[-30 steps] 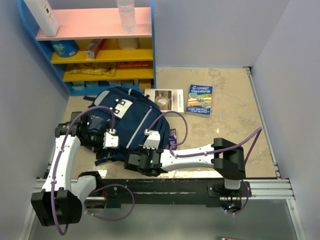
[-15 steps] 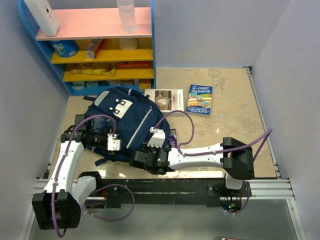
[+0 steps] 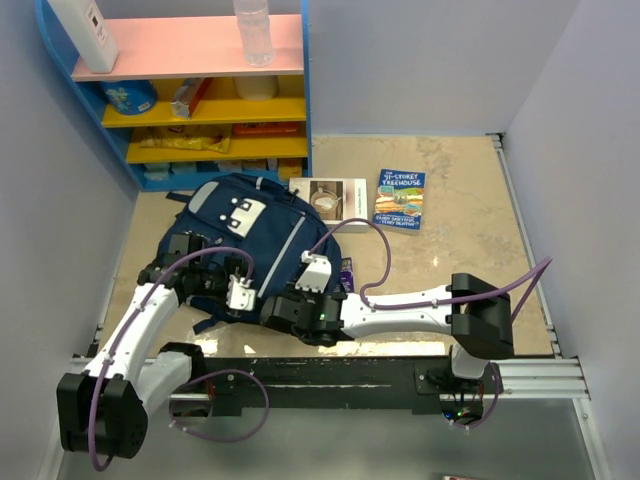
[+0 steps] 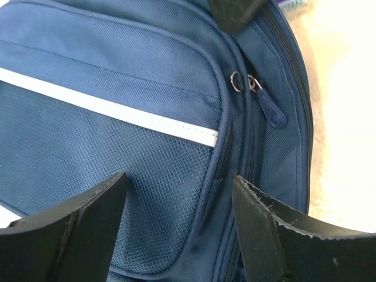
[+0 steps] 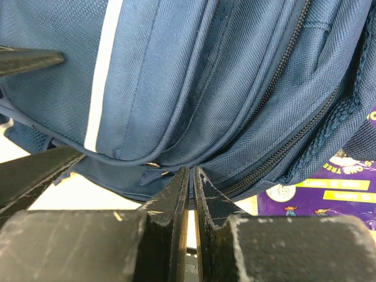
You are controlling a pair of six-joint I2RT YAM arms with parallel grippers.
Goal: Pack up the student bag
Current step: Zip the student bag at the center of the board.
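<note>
A beige marbled table [image 3: 450,250], walled in by pale panels, carries a blue shelf unit [image 3: 200,90] at 11 o'clock. The student bag [image 3: 250,240] lies front-up at about 9 o'clock of the table's middle, its lower end toward the arm bases. The left gripper [image 4: 179,182] hangs over the striped front pocket with its fingers spread wide and holds nothing. The paired zipper pulls [image 4: 244,82] lie ahead of it at 1 o'clock, probably its target for opening the main compartment. The right gripper [image 5: 191,173] has its fingers pressed nearly together, tips against the bag's bottom seam. This looks like a way to steady the bag against a zip pull, though whether fabric is pinched cannot be told. A purple book [image 5: 329,188] pokes out from under the bag at 4 o'clock. A Treehouse paperback [image 3: 400,200] and a white book or box lie unpacked at 12 o'clock.
</note>
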